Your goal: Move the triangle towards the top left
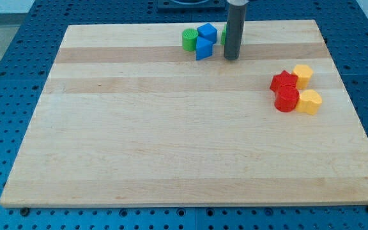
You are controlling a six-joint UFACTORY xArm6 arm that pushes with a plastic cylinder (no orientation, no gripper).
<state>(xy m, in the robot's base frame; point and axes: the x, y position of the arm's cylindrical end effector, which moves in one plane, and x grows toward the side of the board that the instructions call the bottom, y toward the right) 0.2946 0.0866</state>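
My tip (231, 58) rests on the counter (171, 140) just right of the blue triangle (203, 48), at the far edge. I have no hand, only this rod. Red and yellow blocks sit well right.

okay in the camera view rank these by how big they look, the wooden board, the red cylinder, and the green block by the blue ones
1. Board, far the largest.
2. Red cylinder.
3. Green block, though it is partly hidden by my rod and lies farther up the view, so this ranking is unsure.

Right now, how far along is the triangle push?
Done: my tip sits just right of the blue triangle, which is near the board's top edge beside the green block and blue cube. In hand: lining up. Left: pushing it leftward towards the top left.
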